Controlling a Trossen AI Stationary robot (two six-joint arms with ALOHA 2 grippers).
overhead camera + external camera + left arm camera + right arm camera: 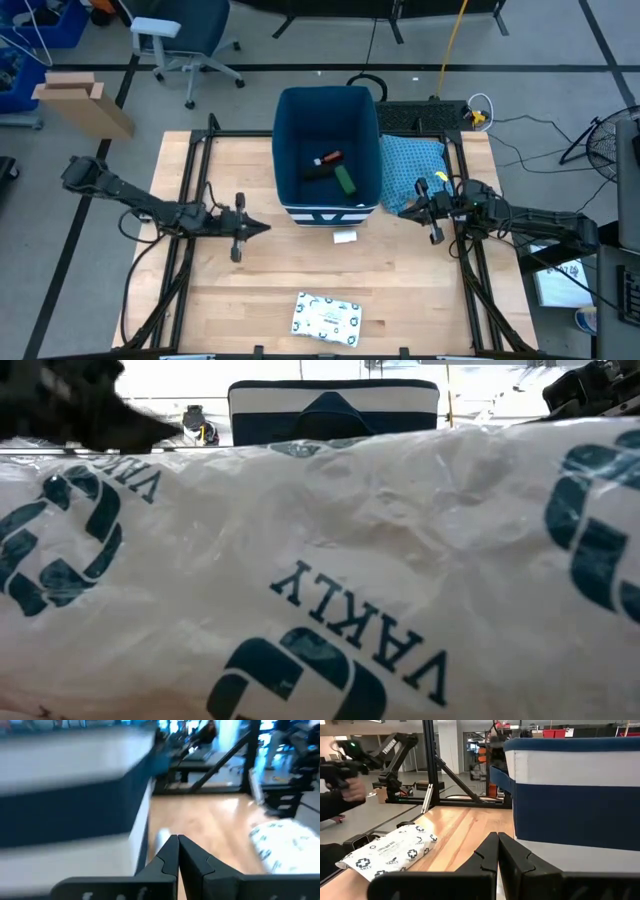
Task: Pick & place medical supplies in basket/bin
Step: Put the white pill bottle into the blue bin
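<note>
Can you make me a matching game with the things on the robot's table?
Things:
1. white packet
2. green box
3. blue cloth
4. left gripper

Places:
A. inside the bin
B. on the table's near edge
C. beside the bin, on the right arm's side
D. over the table, on the bin's other side

Pairs: 1-B, 2-A, 3-C, 4-D

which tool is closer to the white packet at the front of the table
Left, narrowly. The left tool is up and left of the white packet; the right tool sits farther off, up and right, by the blue cloth.
</note>
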